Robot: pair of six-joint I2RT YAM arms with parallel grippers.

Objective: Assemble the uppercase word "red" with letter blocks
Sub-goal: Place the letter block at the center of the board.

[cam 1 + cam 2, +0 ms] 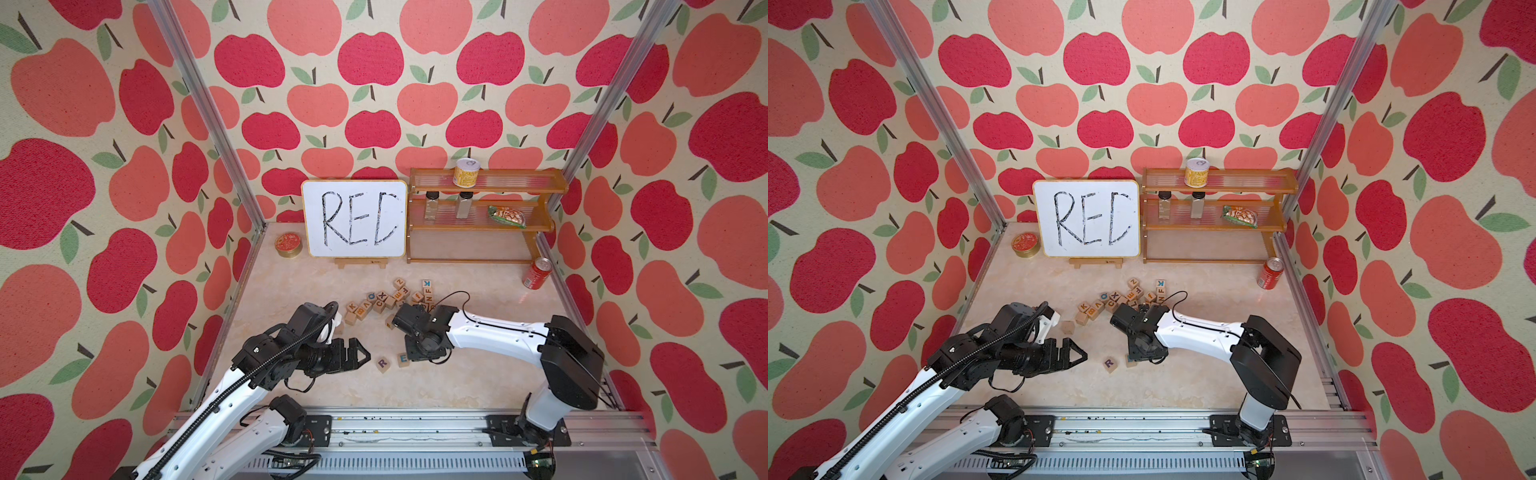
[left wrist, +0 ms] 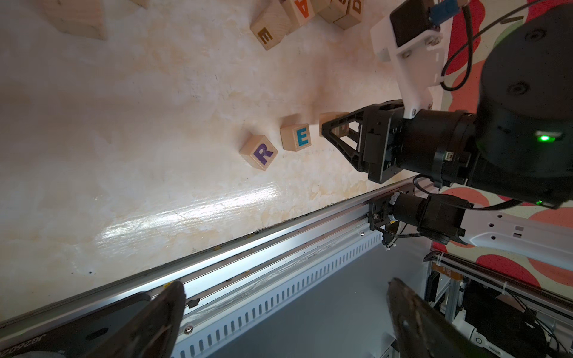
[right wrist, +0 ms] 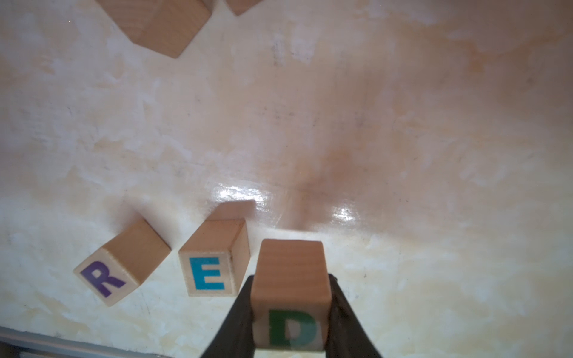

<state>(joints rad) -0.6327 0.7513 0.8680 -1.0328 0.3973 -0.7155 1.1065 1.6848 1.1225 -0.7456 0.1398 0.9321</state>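
Note:
Three light-wood letter blocks line up near the table's front. The purple R block [image 1: 382, 363] [image 3: 107, 276] lies leftmost, turned slightly. Beside it stands the blue E block [image 1: 402, 358] [image 3: 210, 272]. My right gripper [image 3: 290, 277] is shut on the green D block [image 3: 291, 328], holding it just right of the E; in the left wrist view the D block [image 2: 333, 119] shows partly behind those fingers [image 2: 328, 131]. Whether the D touches the table I cannot tell. My left gripper [image 1: 359, 353] [image 2: 283, 286] hovers left of the R, open and holding nothing.
A heap of other letter blocks [image 1: 395, 297] lies behind the row, and one loose block [image 1: 1067, 327] sits by the left arm. At the back are a whiteboard [image 1: 354, 218], a wooden shelf [image 1: 486, 226], a round tin [image 1: 288, 245] and a red can [image 1: 537, 272]. A metal rail [image 1: 395, 424] edges the front.

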